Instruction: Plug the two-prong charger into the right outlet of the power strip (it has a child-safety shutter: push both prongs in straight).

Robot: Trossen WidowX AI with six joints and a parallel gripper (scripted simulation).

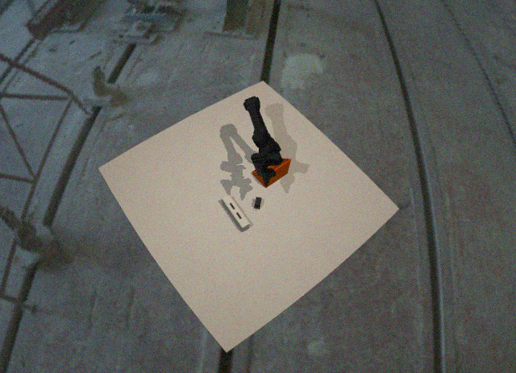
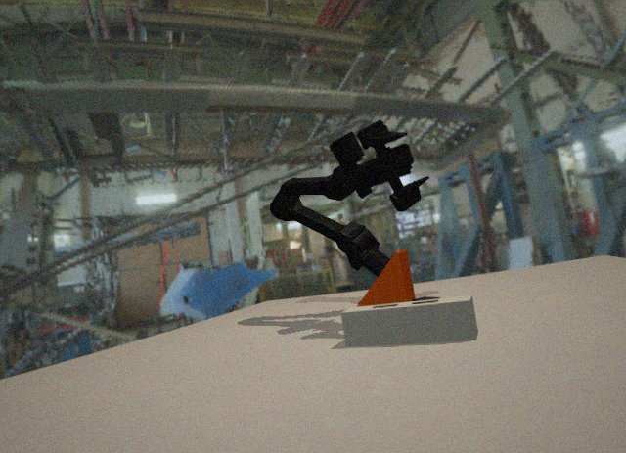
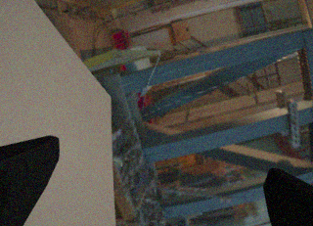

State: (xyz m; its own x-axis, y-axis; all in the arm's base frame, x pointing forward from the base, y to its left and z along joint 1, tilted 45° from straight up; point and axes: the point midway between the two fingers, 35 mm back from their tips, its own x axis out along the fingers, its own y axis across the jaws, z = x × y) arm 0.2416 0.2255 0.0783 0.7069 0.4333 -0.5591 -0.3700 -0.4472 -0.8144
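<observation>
A small black charger [image 1: 258,201] lies on the table beside the power strip, its two short prongs toward the lower edge of the top view. It does not show in the exterior view or the wrist view. The white power strip [image 1: 243,222] [image 2: 409,324] lies flat with two dark outlets in its top. My gripper [image 2: 417,156] [image 3: 164,166] is wide open and empty, raised high above the table. Its fingers point outward to the right in the exterior view. In the top view the gripper overlaps the arm and orange base, so its fingertips are unclear.
The orange wedge-shaped base [image 1: 283,171] [image 2: 396,284] stands close to the charger and behind the strip in the exterior view. The pale table [image 1: 216,269] [image 2: 252,397] [image 3: 44,79] bears arm shadows near the strip. Its edge crosses the wrist view.
</observation>
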